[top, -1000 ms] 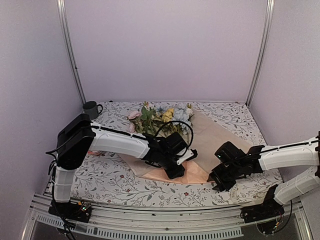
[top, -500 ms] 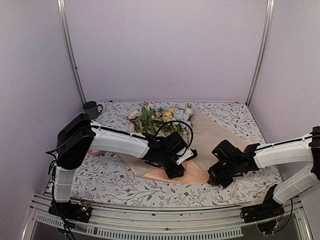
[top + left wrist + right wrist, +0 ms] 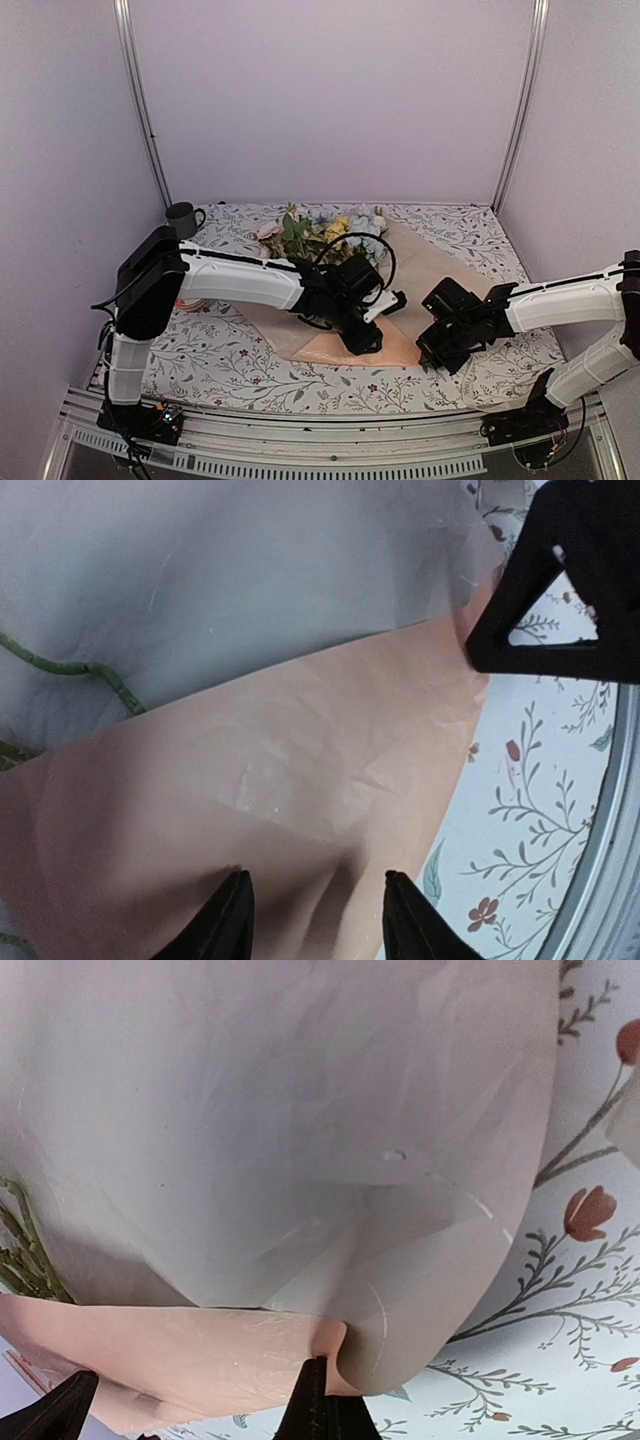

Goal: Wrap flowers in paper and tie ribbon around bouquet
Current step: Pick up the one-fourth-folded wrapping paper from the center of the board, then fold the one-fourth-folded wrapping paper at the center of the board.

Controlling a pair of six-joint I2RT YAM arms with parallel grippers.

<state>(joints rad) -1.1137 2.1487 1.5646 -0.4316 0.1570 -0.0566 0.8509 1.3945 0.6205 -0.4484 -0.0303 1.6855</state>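
Observation:
The flowers [image 3: 322, 232] lie at the table's back with their stems on the peach-orange paper [image 3: 432, 262]. My left gripper [image 3: 366, 338] hovers open over the paper's near part [image 3: 300, 760], its fingertips apart and nothing between them. Green stems [image 3: 92, 670] lie on the pale side of the sheet. My right gripper [image 3: 436, 346] is shut on the paper's curled near-right edge [image 3: 350, 1345], which folds up over its closed fingers [image 3: 318, 1405]. More stems [image 3: 20, 1250] show at the left of that view. The ribbon lies at the table's near right.
A dark mug [image 3: 183, 216] stands at the back left. A red-and-white dish [image 3: 186, 303] peeks out under the left arm. The leaf-printed tablecloth [image 3: 240, 365] covers the table, with metal posts [image 3: 140, 110] at the back corners.
My right gripper has closed on the paper's edge and shifted a little left. My left gripper has moved right along the paper and its jaws have widened slightly.

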